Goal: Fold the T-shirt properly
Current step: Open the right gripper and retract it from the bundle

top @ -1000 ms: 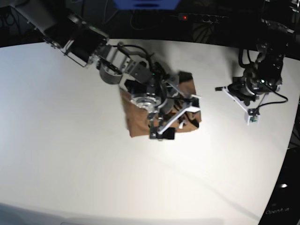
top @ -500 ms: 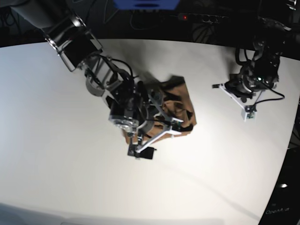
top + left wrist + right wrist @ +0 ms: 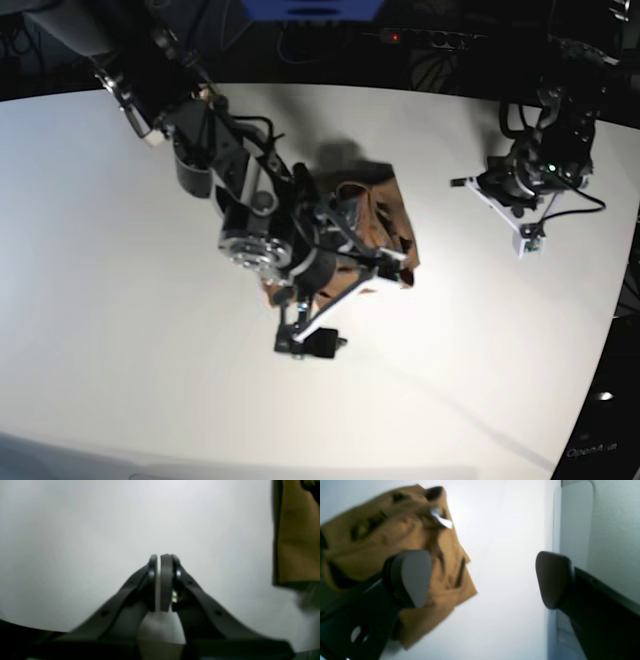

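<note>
The T-shirt (image 3: pixel 385 235) lies bunched in a rough, rumpled square near the middle of the white counter (image 3: pixel 120 300), tan-brown, with dark creases and folds across its top. The base view shows it partly covered by the right arm, whose right tool (image 3: pixel 350 305) hangs over its near edge with jaws spread wide and nothing between them. The right wrist view adds what the base view hides: the T-shirt (image 3: pixel 395 545) has a small pale tag (image 3: pixel 441 520) showing among the folds, one finger (image 3: pixel 410 577) in front of the cloth and the other over bare counter. The left wrist view shows the left tool (image 3: pixel 161 580) closed on nothing, well apart from the T-shirt (image 3: pixel 296 537), of which only a smooth straight-edged side appears.
</note>
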`<state>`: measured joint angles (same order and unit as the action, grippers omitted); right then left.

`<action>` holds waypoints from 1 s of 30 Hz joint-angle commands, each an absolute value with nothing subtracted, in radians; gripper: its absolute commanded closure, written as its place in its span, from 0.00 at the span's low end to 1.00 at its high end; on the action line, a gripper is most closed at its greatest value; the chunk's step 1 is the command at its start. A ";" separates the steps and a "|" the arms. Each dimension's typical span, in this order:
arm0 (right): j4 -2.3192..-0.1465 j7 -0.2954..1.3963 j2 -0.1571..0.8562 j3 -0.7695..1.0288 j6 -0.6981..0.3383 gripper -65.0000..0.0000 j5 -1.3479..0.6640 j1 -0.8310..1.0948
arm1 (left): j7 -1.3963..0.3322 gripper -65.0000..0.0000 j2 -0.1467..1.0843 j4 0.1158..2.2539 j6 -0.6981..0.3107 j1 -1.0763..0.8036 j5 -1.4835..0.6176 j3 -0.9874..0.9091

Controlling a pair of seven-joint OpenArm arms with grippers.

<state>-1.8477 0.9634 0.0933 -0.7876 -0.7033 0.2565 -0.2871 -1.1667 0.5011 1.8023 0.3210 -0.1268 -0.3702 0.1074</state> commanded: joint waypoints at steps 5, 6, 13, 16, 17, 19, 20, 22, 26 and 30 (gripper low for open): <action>-1.850 0.944 0.151 -0.782 -0.698 0.41 0.263 -0.314 | -1.153 0.97 0.513 1.827 0.323 -0.143 -0.369 0.097; -1.833 0.935 0.160 -0.768 -0.698 0.51 0.263 -0.315 | -1.153 0.97 0.513 1.827 0.323 -0.143 -0.369 0.101; -1.644 0.805 0.193 -0.651 -0.698 1.00 0.265 -0.325 | -1.155 0.97 0.443 1.854 0.323 -0.182 -0.369 0.107; -1.564 0.765 0.203 -0.576 -0.698 0.99 0.265 -0.325 | -1.156 0.97 0.426 1.874 0.323 -0.191 -0.369 0.107; -1.544 0.746 0.202 -0.550 -0.698 0.99 0.265 -0.325 | -1.156 0.97 0.426 1.880 0.321 -0.193 -0.371 0.108; -1.517 0.722 0.205 -0.515 -0.698 0.99 0.265 -0.318 | -1.162 0.97 0.426 1.883 0.321 -0.196 -0.375 0.111; -1.506 0.716 0.205 -0.510 -0.698 0.99 0.265 -0.318 | -1.162 0.97 0.429 1.885 0.321 -0.197 -0.375 0.127; -1.488 0.713 0.206 -0.501 -0.698 1.00 0.265 -0.317 | -1.162 0.97 0.432 1.888 0.321 -0.203 -0.375 0.162; -1.451 0.688 0.206 -0.503 -0.698 1.00 0.265 -0.314 | -1.164 0.97 0.432 1.890 0.321 -0.200 -0.375 0.242; -1.409 0.651 0.208 -0.503 -0.698 1.00 0.266 -0.297 | -1.164 0.97 0.430 1.891 0.321 -0.197 -0.375 0.312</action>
